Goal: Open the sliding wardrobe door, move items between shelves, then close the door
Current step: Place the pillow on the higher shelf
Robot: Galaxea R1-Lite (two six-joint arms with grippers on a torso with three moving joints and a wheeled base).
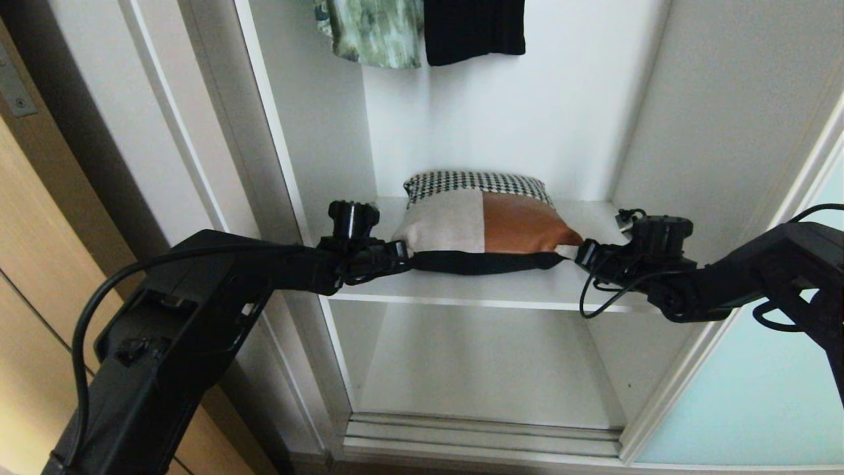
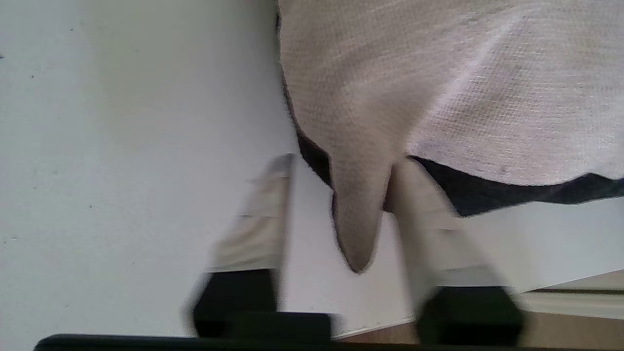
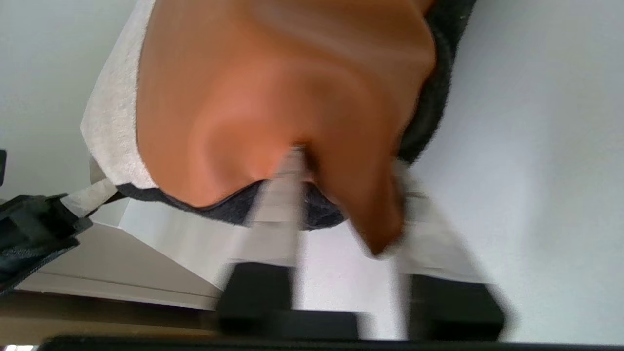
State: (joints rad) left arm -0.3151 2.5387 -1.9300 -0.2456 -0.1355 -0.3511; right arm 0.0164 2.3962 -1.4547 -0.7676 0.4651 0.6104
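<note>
The door (image 1: 745, 396) stands slid aside at the right of the open wardrobe, so the step in hand reads as the move between shelves, at its setting-down end: the cushion (image 1: 484, 214) lies flat on the upper shelf (image 1: 461, 287), houndstooth band toward the back wall, black back underneath, its front edge near the shelf's front lip. The left gripper (image 1: 399, 253) is at the cushion's front left corner and the right gripper (image 1: 580, 254) at its front right corner, both level with the shelf. In the left wrist view the left gripper (image 2: 341, 214) has its fingers (image 2: 263, 214) spread, with the beige corner tip lying loose between them and no pinch on it. In the right wrist view the right gripper (image 3: 343, 214) is likewise parted, the rust-brown corner between its fingers (image 3: 282, 204) and resting against one of them, not clamped. I judge the cushion let go and borne by the shelf alone. The next move calls for both arms to draw straight back from the cushion without snagging its corners or dragging it off the lip, then for one gripper to reach the door and slide it across the opening. Below the cushion's shelf a lower shelf (image 1: 488, 389) shows, and two garments (image 1: 422, 30) hang above.
</note>
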